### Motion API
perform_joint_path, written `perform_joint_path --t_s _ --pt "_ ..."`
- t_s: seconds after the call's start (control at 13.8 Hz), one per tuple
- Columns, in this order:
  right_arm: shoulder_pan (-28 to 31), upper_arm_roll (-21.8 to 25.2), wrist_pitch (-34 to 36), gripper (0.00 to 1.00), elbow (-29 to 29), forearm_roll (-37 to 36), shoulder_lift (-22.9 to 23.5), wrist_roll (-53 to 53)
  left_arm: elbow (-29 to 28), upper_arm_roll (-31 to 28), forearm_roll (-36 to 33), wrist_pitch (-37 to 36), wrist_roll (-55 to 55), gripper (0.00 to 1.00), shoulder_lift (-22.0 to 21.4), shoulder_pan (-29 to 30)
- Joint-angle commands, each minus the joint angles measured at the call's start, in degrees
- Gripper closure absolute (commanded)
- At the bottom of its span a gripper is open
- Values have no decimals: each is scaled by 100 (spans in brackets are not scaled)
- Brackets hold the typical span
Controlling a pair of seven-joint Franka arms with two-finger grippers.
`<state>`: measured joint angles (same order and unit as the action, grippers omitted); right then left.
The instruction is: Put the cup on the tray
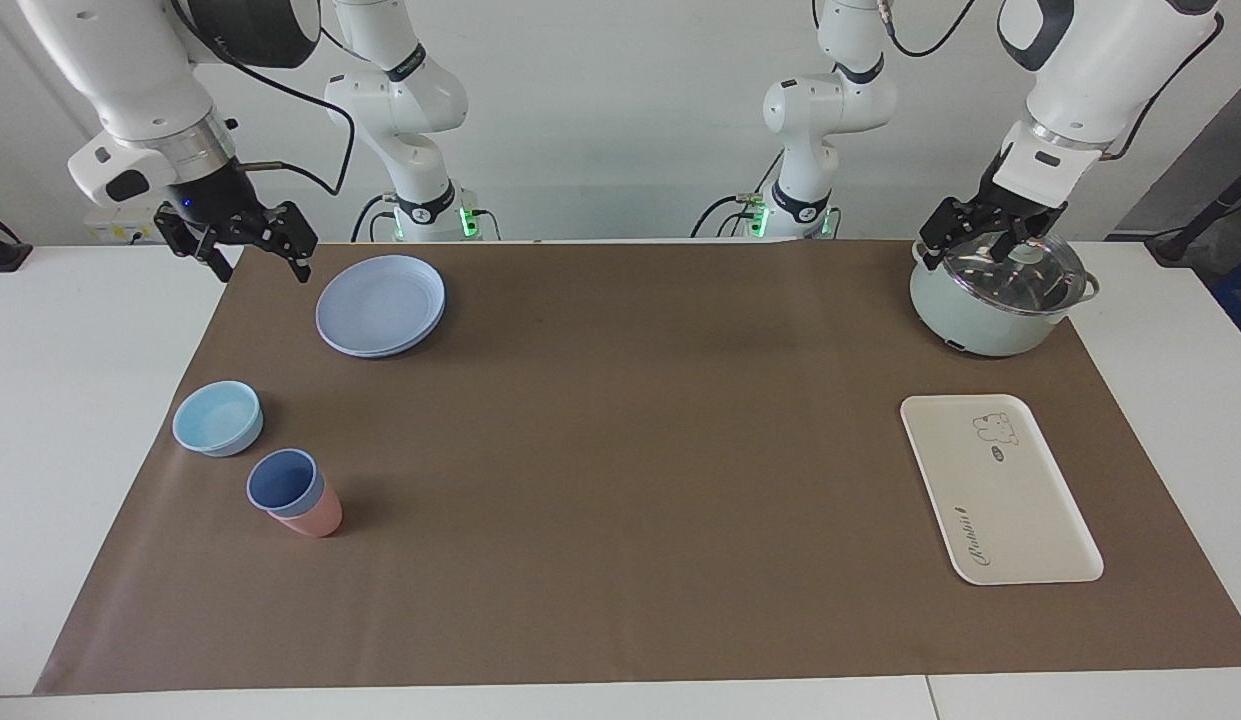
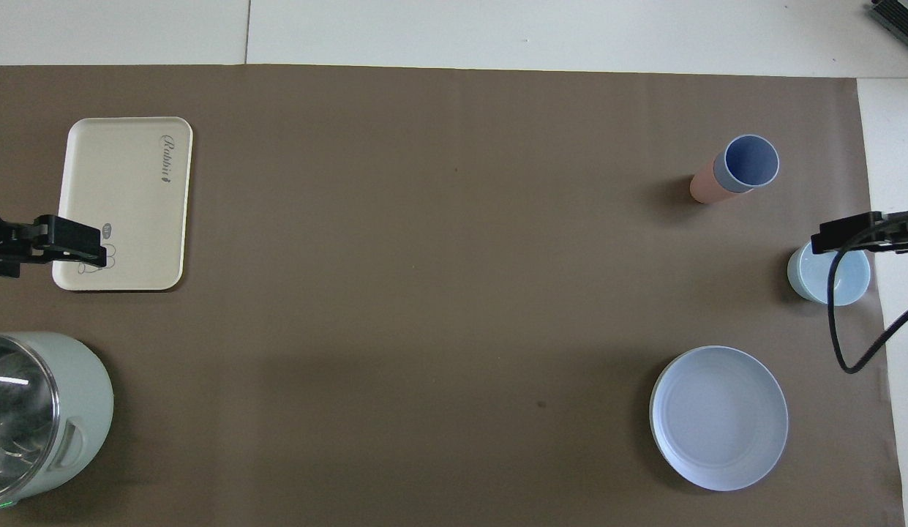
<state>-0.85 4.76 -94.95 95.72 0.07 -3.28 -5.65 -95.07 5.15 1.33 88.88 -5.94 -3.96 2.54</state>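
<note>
The blue cup [image 1: 284, 481] sits nested inside a pink cup [image 1: 315, 516], so only its rim and dark inside show. The pair stands just beside the pale blue bowl [image 1: 218, 417], a little farther from the robots than it, at the right arm's end of the table. It has not been touched. The tray [image 1: 1020, 520] lies flat and bare, well apart from the bowl at the left arm's end, ready to take the cup.

The right gripper [image 1: 248, 250] hangs in the air with its jaws open and empty, over the table edge near the stacked plates [image 1: 380, 303]. I'd say it is the one placed to fetch the cup. The left gripper [image 1: 985, 238] waits over the end of the tray beside the lidded pot [image 1: 995, 295], jaws open, holding nothing. Lifting the blue cup may drag the pink one along.
</note>
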Motion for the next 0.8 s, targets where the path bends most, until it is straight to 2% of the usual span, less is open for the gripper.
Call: perform_joint_path --t_s 0.0,0.15,0.29,0.51,0.73 --pt "374 -19 -610 0 429 159 -146 -1353 -205 21 -71 103 41 0 -175 45" --pt "576 -19 -1041 0 622 186 -138 -2322 -205 21 -71 103 41 0 -175 45" --pt "760 -19 -1551 0 868 562 -68 -3201 -205 21 -71 103 41 0 -175 45" --pt "1148 -19 -2289 0 869 1564 564 -5054 -197 21 -71 103 41 0 -175 45" --pt "1350 -19 -2616 0 869 2379 1047 -6163 -205 21 -71 103 41 0 -175 45"
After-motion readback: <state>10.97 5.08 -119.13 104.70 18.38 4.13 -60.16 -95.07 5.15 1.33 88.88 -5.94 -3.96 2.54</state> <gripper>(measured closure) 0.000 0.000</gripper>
